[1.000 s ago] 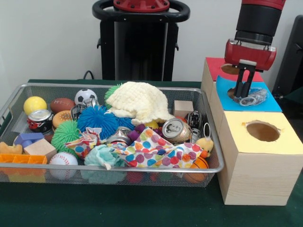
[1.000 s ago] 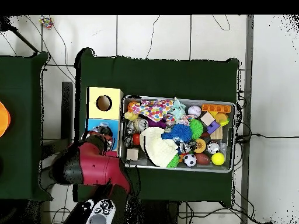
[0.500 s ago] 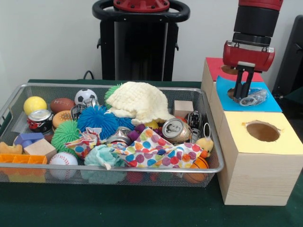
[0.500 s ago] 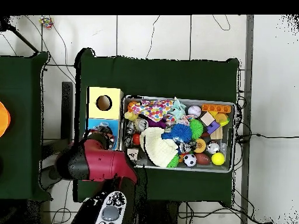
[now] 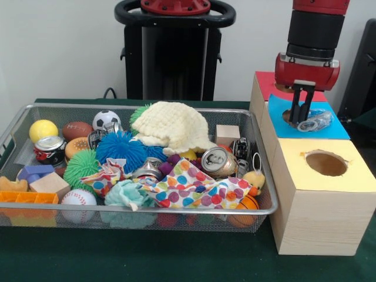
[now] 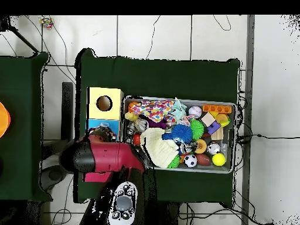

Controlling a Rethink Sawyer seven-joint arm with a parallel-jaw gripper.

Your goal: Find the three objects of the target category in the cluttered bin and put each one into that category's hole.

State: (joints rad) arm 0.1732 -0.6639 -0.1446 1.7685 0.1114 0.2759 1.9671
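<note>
A: Where is the pincer (image 5: 302,103)?

B: Hanging from the red and black arm (image 5: 311,41) over the blue-topped box (image 5: 305,120), at the tabletop (image 5: 147,258) edge on the right of the front view. Its dark fingers (image 5: 309,101) point down at the round hole (image 5: 292,116) in the blue top.

A: Is it gripping anything?

B: No. The fingers stand close together with only a thin slit between them, and nothing is between them. A crumpled clear plastic item (image 5: 315,120) lies on the blue top just beside the hole, below the fingertips; I cannot tell whether it touches them.

A: And the bin?

B: The silver wire-mesh basket (image 5: 261,170) fills the middle of the tabletop, beside the row of three boxes. It holds a cream knitted hat (image 5: 173,126), a blue spiky ball (image 5: 120,147), a soccer ball (image 5: 106,120), a dented drink can (image 5: 218,161), a polka-dot cloth (image 5: 191,188), a baseball (image 5: 78,198) and more.

A: The other boxes?

B: The yellow-topped box (image 5: 323,202) sits toward the near edge, the red-topped box (image 5: 270,85) toward the far edge, the blue one between them.

A: Overhead?

B: The arm (image 6: 105,158) covers much of the blue top (image 6: 96,124); the pincer is hidden beneath it.
</note>
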